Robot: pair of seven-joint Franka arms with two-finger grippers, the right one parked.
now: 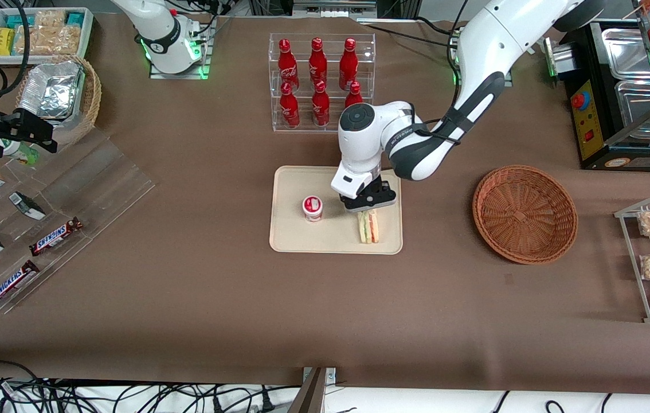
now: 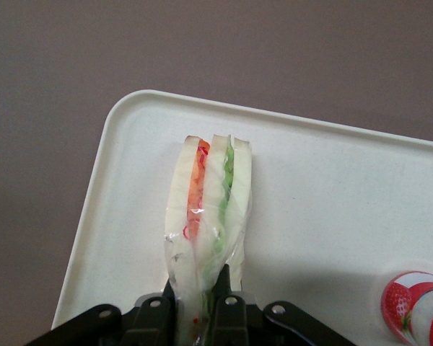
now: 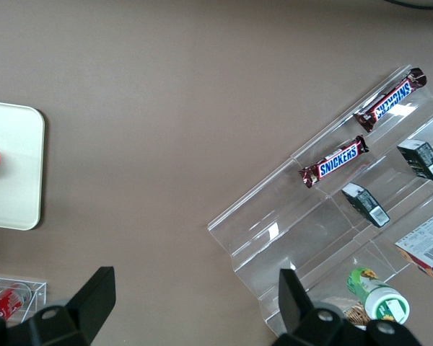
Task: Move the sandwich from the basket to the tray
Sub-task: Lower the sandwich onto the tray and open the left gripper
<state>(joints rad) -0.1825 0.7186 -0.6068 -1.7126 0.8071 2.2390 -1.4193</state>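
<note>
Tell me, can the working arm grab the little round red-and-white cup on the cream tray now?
Probably not yet: the gripper is shut on the wrapped triangular sandwich, standing on the tray beside the cup.

sandwich base hidden in hand

A brown cloth covers the bench from edge to edge, lying flat under even overhead light. Along the edge nearest the front camera, black cables trail over a white surface. A black machine with metal trays stands at the working arm's end, and a clear acrylic display stand sits toward the parked arm's end.
</note>
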